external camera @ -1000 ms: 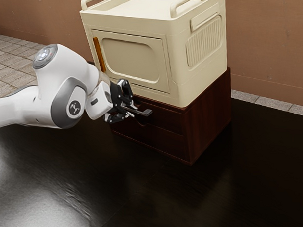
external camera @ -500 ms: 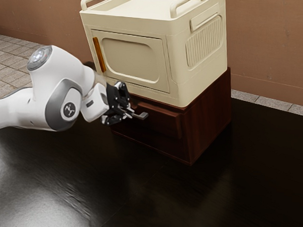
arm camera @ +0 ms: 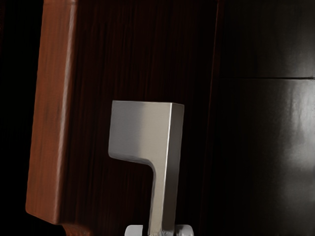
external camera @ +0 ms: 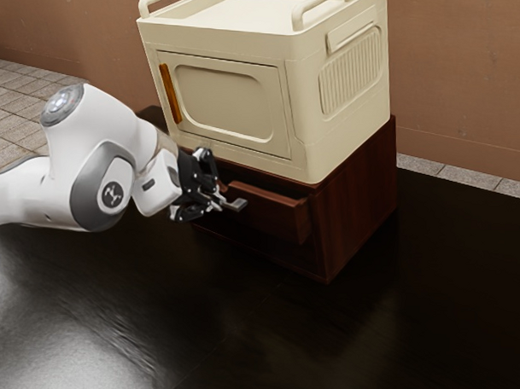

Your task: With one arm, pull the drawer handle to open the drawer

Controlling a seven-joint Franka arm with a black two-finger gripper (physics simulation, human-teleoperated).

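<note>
Drawer (external camera: 272,215) has slid further out of the wooden cabinet (external camera: 355,202), its handle (external camera: 236,205) clamped in the gripper (external camera: 218,200).

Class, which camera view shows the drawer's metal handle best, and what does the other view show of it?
The wrist view: the handle looms large there, its broad end and narrower stem both plain. In the exterior view, its small grey end juts out beyond the gripper.
</note>
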